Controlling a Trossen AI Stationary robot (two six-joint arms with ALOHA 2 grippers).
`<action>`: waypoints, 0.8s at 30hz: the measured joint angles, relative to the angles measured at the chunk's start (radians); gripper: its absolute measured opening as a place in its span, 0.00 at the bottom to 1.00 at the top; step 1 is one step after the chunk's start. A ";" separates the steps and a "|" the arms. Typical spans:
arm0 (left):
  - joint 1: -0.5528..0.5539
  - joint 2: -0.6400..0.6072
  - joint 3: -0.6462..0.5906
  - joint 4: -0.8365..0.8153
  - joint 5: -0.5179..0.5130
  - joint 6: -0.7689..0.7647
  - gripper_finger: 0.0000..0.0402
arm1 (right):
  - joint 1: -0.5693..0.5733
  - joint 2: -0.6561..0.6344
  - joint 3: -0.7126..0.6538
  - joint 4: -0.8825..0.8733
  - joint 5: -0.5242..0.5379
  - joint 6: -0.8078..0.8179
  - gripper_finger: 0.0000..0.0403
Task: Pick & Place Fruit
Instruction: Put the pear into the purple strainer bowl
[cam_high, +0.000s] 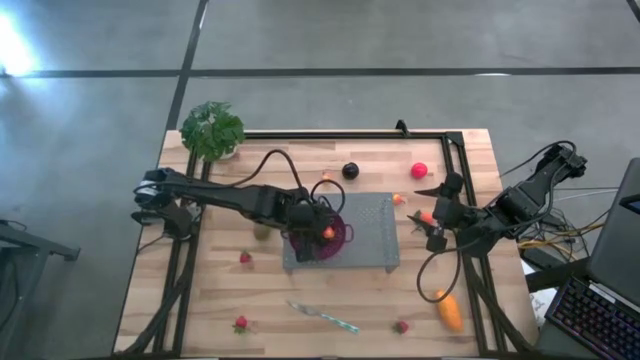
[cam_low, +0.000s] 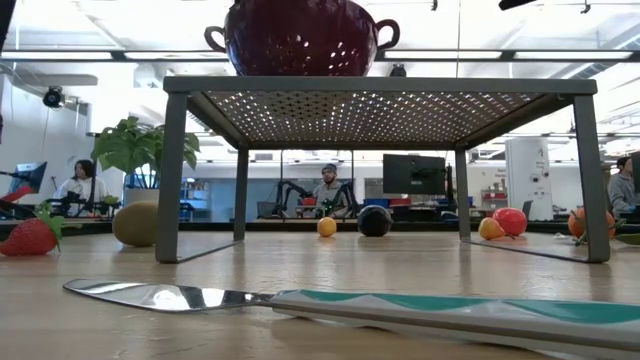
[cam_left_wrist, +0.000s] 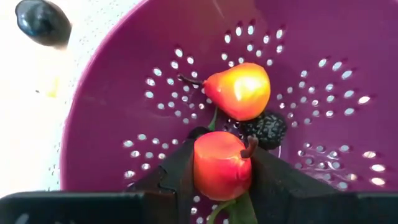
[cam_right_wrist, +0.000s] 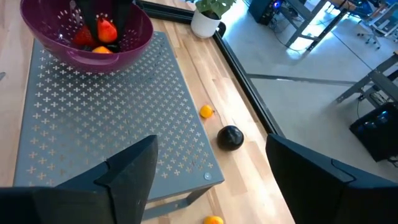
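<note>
Two toy fruits sit low in the purple colander (cam_left_wrist: 112, 124): a yellow-red pear-shaped piece (cam_left_wrist: 239, 90) with its stem end pointing away from the fingers, and a dark bumpy berry (cam_left_wrist: 266, 129) touching it. A third, a red-orange fruit (cam_left_wrist: 221, 165), is pinched between the left gripper (cam_high: 305, 222) fingers (cam_left_wrist: 171, 180), which are closed snugly on it just above the bowl's floor, stem off to one side. The colander stands on the left part of a grey perforated rack (cam_high: 370, 235) in the middle of the wooden table (cam_high: 330, 300). No writing or label is readable anywhere. Out on the wood lie a dark plum (cam_high: 350, 170), a pink-red ball (cam_high: 419, 170), small orange pieces (cam_right_wrist: 206, 112), strawberries (cam_high: 245, 258) and an oblong orange fruit (cam_high: 450, 313) lying slanted near the right edge. A teal-handled knife (cam_high: 325, 317) lies slanted toward the front edge, with bare wood around it. The right gripper (cam_high: 432, 222) hovers at the rack's right end, fingers (cam_right_wrist: 130, 168) spread wide with nothing between them. A potted plant (cam_high: 212, 130) marks the far left corner.
</note>
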 joint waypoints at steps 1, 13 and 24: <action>0.001 0.000 0.000 0.000 0.001 0.000 0.32 | 0.000 0.000 0.000 0.000 0.000 0.000 0.73; 0.011 0.000 0.064 -0.031 0.066 0.005 0.52 | 0.000 0.000 0.000 0.000 0.000 -0.004 0.65; 0.010 -0.037 0.269 -0.284 -0.071 -0.005 0.52 | 0.000 0.000 0.000 -0.038 0.000 -0.004 0.59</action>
